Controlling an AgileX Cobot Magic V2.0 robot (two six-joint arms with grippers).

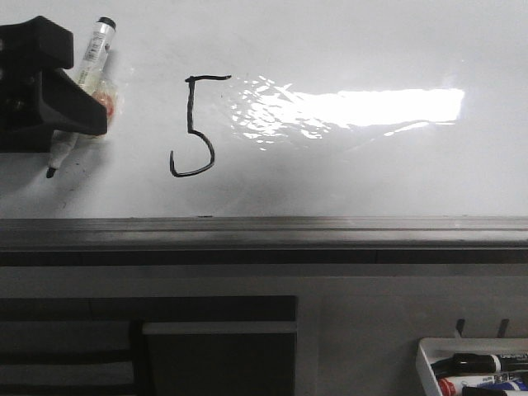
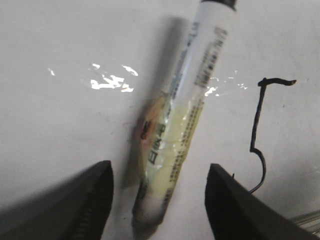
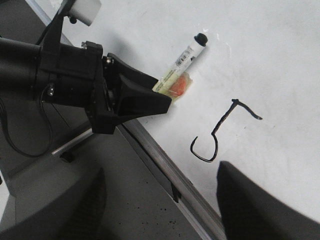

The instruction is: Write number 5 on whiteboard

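Number 5 point(image 1: 195, 125) is drawn in thin black line on the whiteboard point(image 1: 371, 177), left of the bright glare patch and above the grey edge strip point(image 1: 264, 231). Left gripper point(image 2: 159, 200) sits at the board's left side; its jaws stand wide apart, with the marker point(image 2: 182, 117) lying on the board between them, touching neither finger. Right gripper point(image 3: 160, 200) hovers near the digit, jaws open and holding nothing. A white tray point(image 1: 474, 367) of markers sits at lower right.
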